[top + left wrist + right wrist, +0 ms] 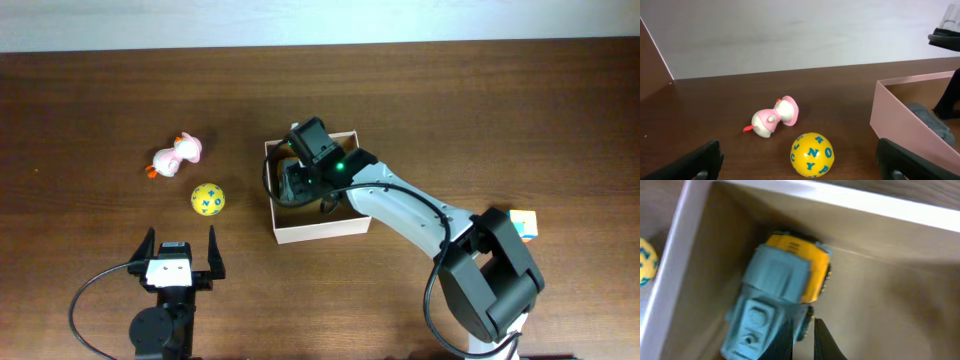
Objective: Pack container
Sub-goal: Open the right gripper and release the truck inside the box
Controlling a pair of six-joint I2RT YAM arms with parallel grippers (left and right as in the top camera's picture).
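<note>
On the tabletop point(450, 100), seen from overhead, the container point(320, 229) sits about centre, w/ the right arm point(400, 205) reaching in over its left half, its pincer empty. Left of it, well apart, lie a pink duck point(180, 153) and a yellow ball point(207, 199), neither packed yet. A coloured cube point(524, 224) sits by the right arm's base. The left pincer point(181, 243) hovers near the front edge, fingers spread wide and empty, aimed toward ball & duck — likely the next picks.

Left wrist: the ball lies nearest, straight ahead between the spread fingers, and the duck is tipped on its side just beyond. The container's wall stands off to the right, so packing either means a carry rightward.

Right wrist: a teal-and-yellow toy truck point(775, 290) lies inside, tucked along a wall toward a corner — that leaves room for the rest. The right pincer point(807, 330) shows only as dark tips at the bottom edge beside the truck; apart or together, can't tell.
</note>
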